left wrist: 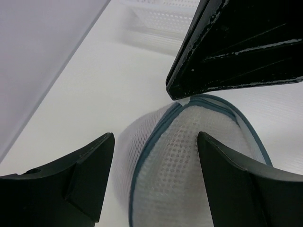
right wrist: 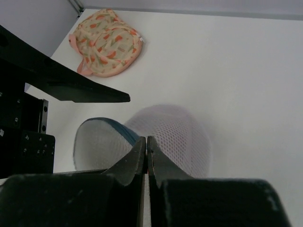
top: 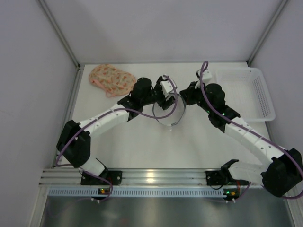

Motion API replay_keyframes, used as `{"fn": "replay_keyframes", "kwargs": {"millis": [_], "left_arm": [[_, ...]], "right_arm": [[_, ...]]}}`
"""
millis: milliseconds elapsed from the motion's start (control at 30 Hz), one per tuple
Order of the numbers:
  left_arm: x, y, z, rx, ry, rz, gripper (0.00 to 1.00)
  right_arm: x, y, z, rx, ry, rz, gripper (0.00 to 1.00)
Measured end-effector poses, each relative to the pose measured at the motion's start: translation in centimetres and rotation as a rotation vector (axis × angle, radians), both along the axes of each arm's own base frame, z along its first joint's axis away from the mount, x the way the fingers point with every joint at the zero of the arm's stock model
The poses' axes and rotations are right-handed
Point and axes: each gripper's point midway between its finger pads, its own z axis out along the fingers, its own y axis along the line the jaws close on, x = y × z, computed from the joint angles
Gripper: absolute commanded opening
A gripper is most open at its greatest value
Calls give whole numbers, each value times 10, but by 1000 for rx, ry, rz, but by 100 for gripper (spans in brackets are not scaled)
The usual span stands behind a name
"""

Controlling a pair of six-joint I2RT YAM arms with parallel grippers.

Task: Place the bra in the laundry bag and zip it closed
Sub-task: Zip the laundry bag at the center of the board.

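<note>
**Bag pinched at the rim, bra still out on the table**

The laundry bag [right wrist: 177, 137] is a white, fine-holed mesh dome edged with a dark teal band, and it stands near the middle of the white table [top: 142, 146]. The right gripper [right wrist: 147, 142] has its black fingers pressed flat together on that band, holding the bag's edge up. The left gripper [left wrist: 155, 137] is spread wide, with the mesh showing between its two blunt, matte black fingers [left wrist: 75, 179]; contact cannot be made out.

The bra [top: 112, 79] lies crumpled in the far left corner, well apart from the bag. It is soft, cream-peach fabric with an orange-red floral print and pink trim. A white plastic basket [top: 262, 94] with slotted walls sits at the far right.
</note>
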Motion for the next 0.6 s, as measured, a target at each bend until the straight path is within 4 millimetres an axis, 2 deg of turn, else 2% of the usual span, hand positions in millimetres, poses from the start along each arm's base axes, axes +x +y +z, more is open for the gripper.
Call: {"fn": "replay_keyframes", "kwargs": {"millis": [233, 367, 500, 567, 600], "left_arm": [[1, -7, 6, 26, -32, -49, 78], [6, -22, 8, 16, -11, -91, 75], [12, -35, -11, 21, 47, -115, 70], [10, -38, -22, 23, 83, -124, 51], [9, -39, -24, 22, 97, -130, 36]], "right_arm": [[-1, 2, 1, 0, -5, 18, 0], [-2, 4, 1, 4, -4, 25, 0], [-3, 3, -2, -3, 5, 23, 0], [-4, 1, -9, -16, 25, 20, 0], [-5, 0, -11, -20, 30, 18, 0]]}}
